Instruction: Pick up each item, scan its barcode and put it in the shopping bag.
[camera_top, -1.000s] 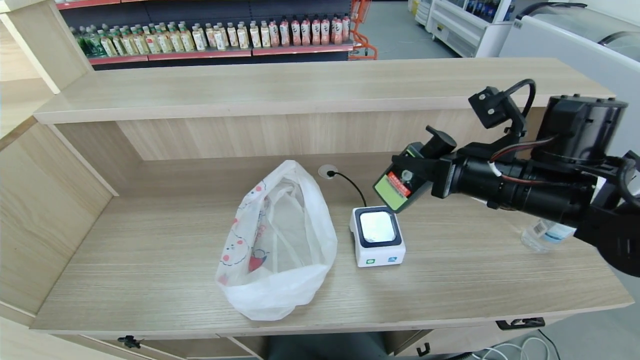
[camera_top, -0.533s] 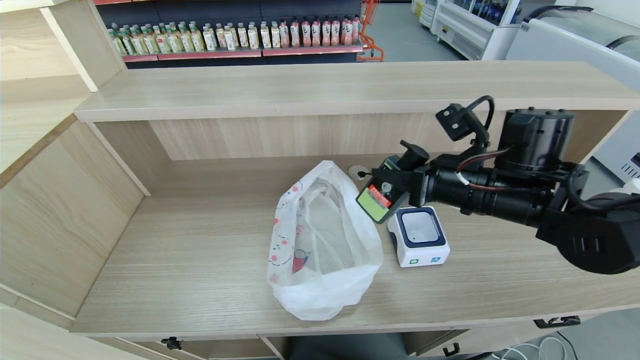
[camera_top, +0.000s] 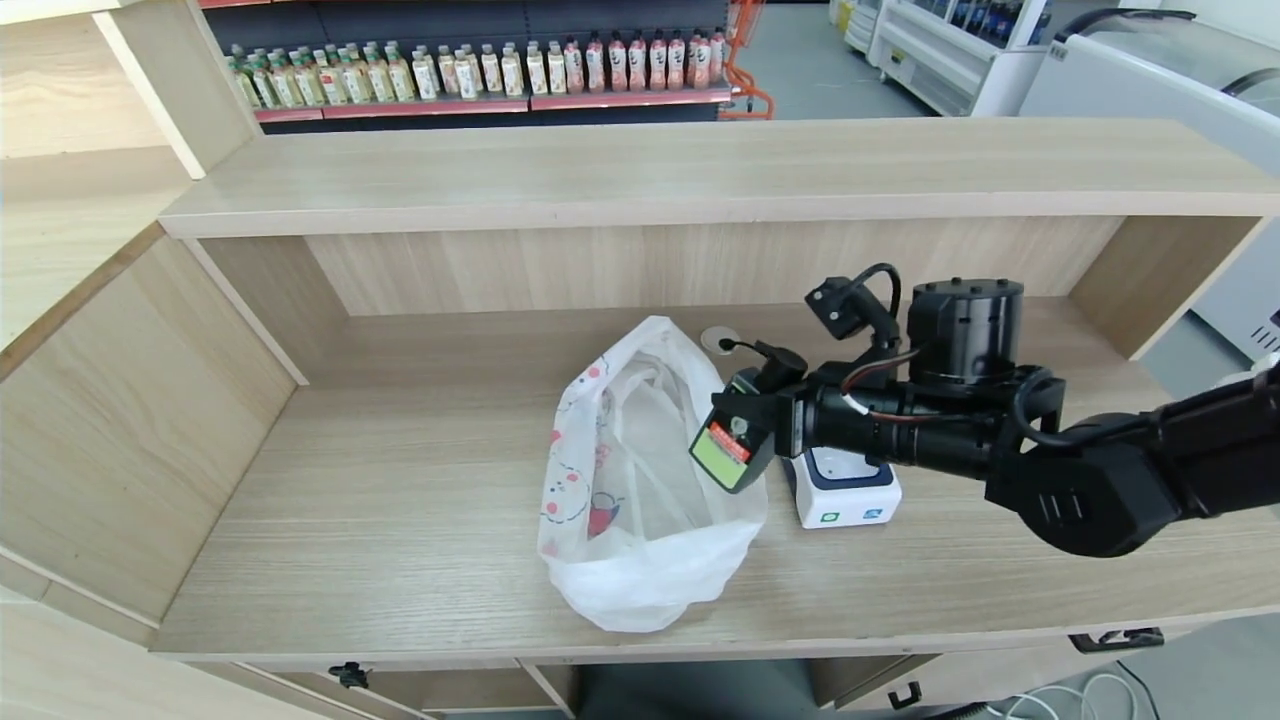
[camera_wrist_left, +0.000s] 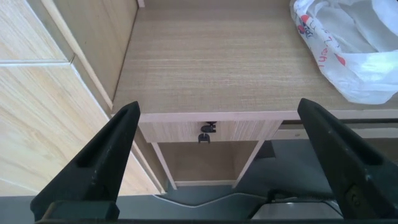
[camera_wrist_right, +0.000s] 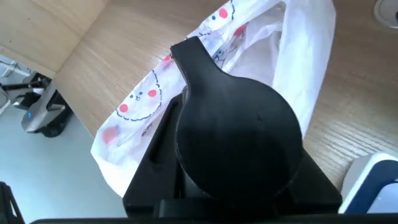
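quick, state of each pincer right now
left pincer: open, holding nothing
right pincer: shut on a green-labelled box, by the bag

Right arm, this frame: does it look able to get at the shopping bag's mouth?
Probably yes. The right claw, gripping a green-labelled packet, hangs at the open rim of the shopping bag with nothing between them. The scanner sits beneath the arm, beside the bag, out of the path.
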